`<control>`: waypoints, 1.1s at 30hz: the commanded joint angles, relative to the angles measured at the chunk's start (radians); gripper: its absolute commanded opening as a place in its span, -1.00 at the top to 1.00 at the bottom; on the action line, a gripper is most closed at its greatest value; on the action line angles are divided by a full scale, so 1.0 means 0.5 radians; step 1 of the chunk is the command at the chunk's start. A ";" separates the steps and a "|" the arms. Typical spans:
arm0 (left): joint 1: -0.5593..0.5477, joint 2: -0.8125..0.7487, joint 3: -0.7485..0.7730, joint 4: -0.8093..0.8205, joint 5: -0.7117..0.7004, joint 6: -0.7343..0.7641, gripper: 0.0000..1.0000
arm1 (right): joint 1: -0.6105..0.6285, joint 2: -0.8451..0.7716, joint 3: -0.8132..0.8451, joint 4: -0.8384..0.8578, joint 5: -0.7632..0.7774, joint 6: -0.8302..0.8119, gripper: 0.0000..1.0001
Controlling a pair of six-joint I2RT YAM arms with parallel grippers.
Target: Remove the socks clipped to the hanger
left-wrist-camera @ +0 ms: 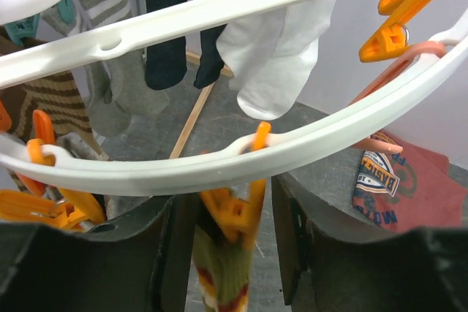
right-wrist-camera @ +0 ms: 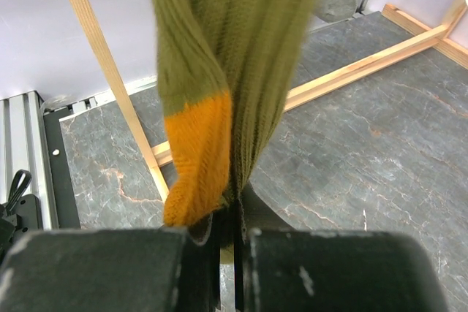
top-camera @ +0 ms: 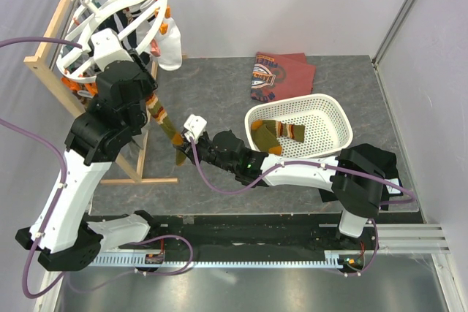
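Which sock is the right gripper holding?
The olive-green sock with the orange patch; the right gripper pinches its lower end. The white sock hangs free on the hanger; a second olive sock lies in the basket.

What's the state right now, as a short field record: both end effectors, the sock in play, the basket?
left end effector: at hanger, fingers either side of orange clip; squeeze unclear
right end effector: shut on lower end of green sock
green sock: hangs from that clip, not yet free
basket: one striped sock inside
also on hanger: white sock, dark sock, grey sock
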 commanded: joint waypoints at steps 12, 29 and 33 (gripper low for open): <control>-0.007 -0.024 0.074 0.109 0.102 0.076 0.97 | 0.014 -0.137 -0.087 0.067 0.017 0.027 1.00; -0.007 -0.080 -0.073 0.116 0.636 0.134 0.67 | -0.240 -0.705 -0.179 -0.969 1.077 0.466 1.00; -0.007 -0.089 -0.104 0.134 0.777 0.162 0.54 | -0.455 -0.895 -0.255 -1.270 1.244 0.542 1.00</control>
